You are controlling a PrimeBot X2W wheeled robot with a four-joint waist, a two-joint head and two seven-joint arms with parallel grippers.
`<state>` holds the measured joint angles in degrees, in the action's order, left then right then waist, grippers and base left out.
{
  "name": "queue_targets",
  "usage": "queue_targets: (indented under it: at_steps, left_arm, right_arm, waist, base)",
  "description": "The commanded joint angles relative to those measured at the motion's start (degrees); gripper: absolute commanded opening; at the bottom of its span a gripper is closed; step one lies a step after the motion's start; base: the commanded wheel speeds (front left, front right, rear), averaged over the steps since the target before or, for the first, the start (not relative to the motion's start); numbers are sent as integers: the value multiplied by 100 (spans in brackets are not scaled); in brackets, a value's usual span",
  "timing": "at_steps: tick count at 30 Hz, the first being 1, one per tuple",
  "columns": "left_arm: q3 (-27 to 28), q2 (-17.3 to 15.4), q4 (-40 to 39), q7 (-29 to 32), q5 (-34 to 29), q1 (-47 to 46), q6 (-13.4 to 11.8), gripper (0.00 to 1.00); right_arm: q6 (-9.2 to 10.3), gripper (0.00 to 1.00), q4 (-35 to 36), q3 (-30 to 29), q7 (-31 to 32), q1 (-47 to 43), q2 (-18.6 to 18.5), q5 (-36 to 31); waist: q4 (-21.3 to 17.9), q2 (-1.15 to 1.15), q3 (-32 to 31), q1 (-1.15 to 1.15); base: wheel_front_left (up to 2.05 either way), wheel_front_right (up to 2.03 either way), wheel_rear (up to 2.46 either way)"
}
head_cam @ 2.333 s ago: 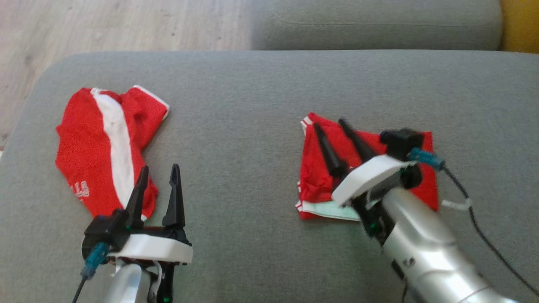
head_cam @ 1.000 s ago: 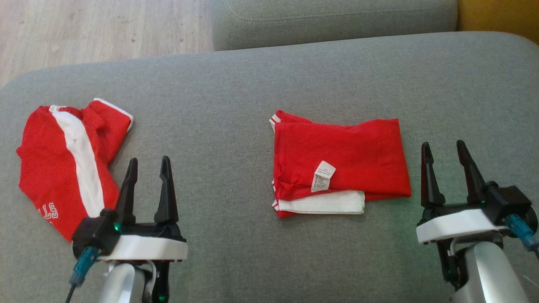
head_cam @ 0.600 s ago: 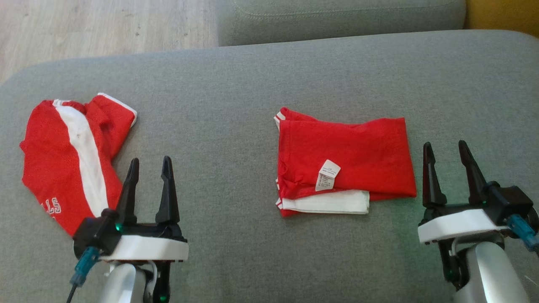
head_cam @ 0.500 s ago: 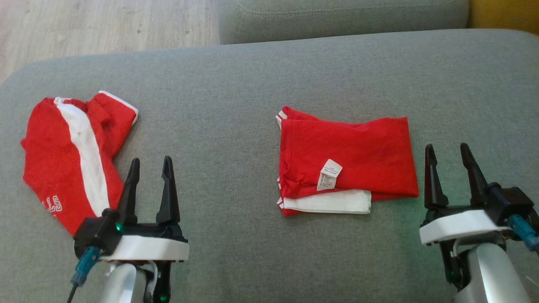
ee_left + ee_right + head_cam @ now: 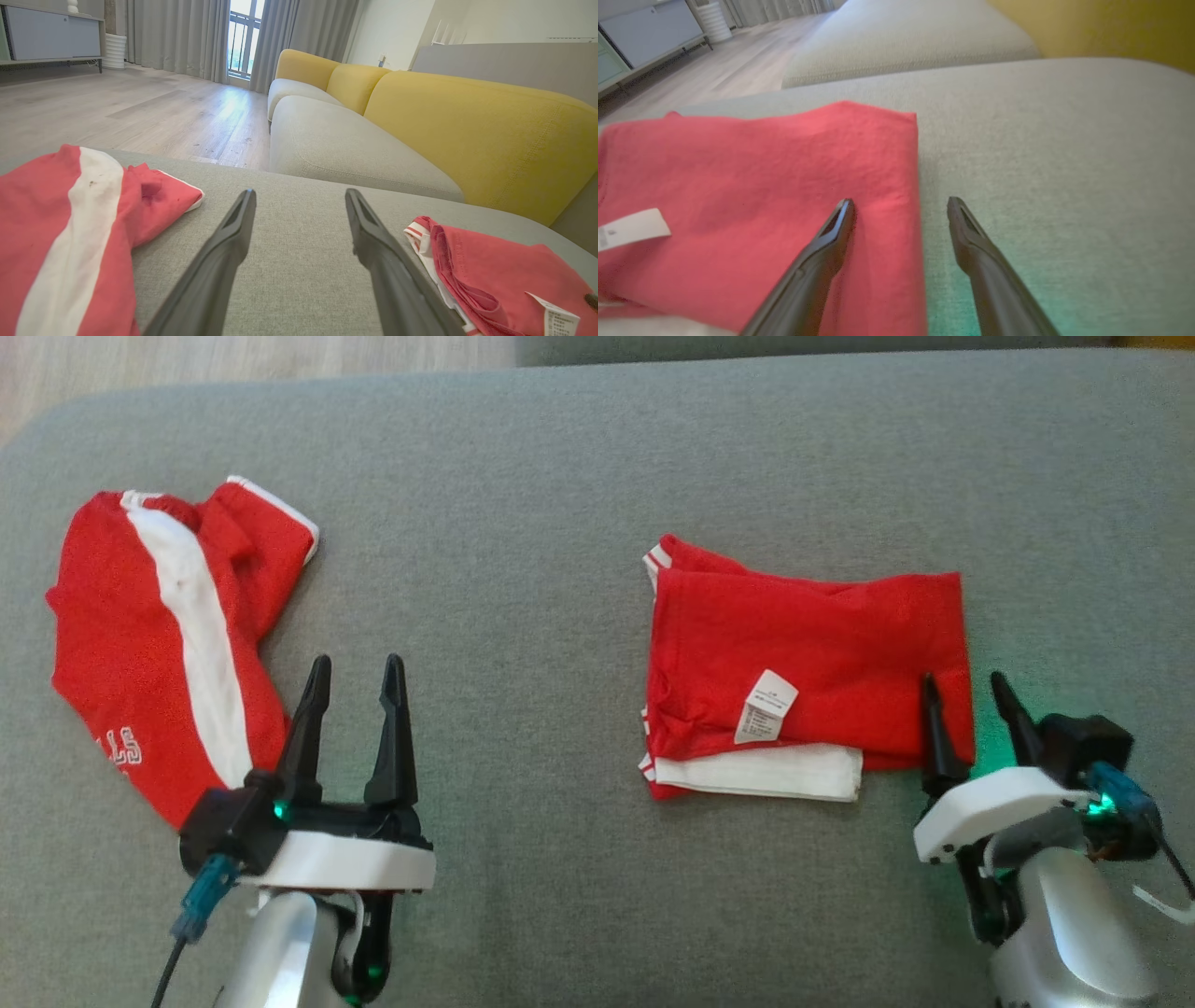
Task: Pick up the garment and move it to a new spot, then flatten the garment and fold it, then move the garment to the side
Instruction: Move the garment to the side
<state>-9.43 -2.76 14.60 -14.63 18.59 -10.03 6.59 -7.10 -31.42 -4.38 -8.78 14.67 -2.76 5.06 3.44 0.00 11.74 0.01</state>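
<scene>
A folded red garment [image 5: 812, 653] with a white label and a white layer under its near edge lies on the grey cushion [image 5: 560, 523], right of centre. My right gripper [image 5: 966, 677] stands open at the garment's right edge; in the right wrist view one finger hangs over the red cloth [image 5: 761, 186] and the other over bare cushion, with nothing held. My left gripper [image 5: 355, 661] is open and empty over bare cushion. Beside it on the left lies a second red garment [image 5: 168, 625] with a white stripe, unfolded and rumpled.
Wooden floor [image 5: 140, 102] lies beyond the cushion's far edge. A yellow-backed sofa [image 5: 467, 126] with a grey seat stands behind. A dark cable [image 5: 1172, 873] trails from my right wrist. Bare cushion stretches between the two garments.
My right gripper has moved left and down to the folded garment's right edge, one finger now over the cloth. The camera has tilted down. Earlier, the right gripper pulled back from the folded garment.
</scene>
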Motion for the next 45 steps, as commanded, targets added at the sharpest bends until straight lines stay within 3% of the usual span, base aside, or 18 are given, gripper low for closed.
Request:
queue_targets:
  at_steps: [1,7,9,19,25,29,34,38,45]
  left_arm:
    - [127,-12,-156,-37,-16,-211,20,100]
    - [68,-12,-124,-37,9,-292,33,100]
    - [68,-12,-113,-37,6,-292,35,100]
    - [134,-12,-95,-37,-20,-234,41,100]
    - [103,-12,-137,-37,-44,-274,48,100]
    - [49,-12,-161,-37,-58,-369,57,100]
    - [58,-12,-173,-37,-61,-449,66,100]
    - [1,-12,-187,-37,20,-580,73,100]
    - [28,-12,-180,-37,79,-633,77,100]
  right_arm:
    - [-39,100,60,158,13,171,-12,29]
    - [-39,100,-707,498,128,489,-12,219]
    - [-39,0,-872,569,84,571,-12,199]
    - [-39,0,-819,111,-238,934,-147,-1063]
    - [-39,0,-636,28,-88,1231,-977,-1171]
    - [-39,0,-755,-88,4,1409,-1764,-1139]
    - [-39,0,-987,-385,90,1674,-2410,-1327]
    - [-39,0,-1214,-932,186,1926,-2753,-1791]
    - [-39,0,-1359,-1511,194,2080,-2732,-2224]
  waist:
    - [59,0,69,-1]
    - [132,0,171,-1]
    - [129,0,171,-1]
    - [-97,0,24,-1]
    - [-169,0,129,-1]
    - [-95,0,297,-1]
    - [10,0,526,-1]
    - [167,0,697,-1]
    - [246,0,767,-1]
  base:
    - [0,0,0]
    - [0,0,0]
    - [0,0,0]
    - [0,0,0]
    - [0,0,0]
    - [0,0,0]
    - [0,0,0]
    - [0,0,0]
    - [0,0,0]
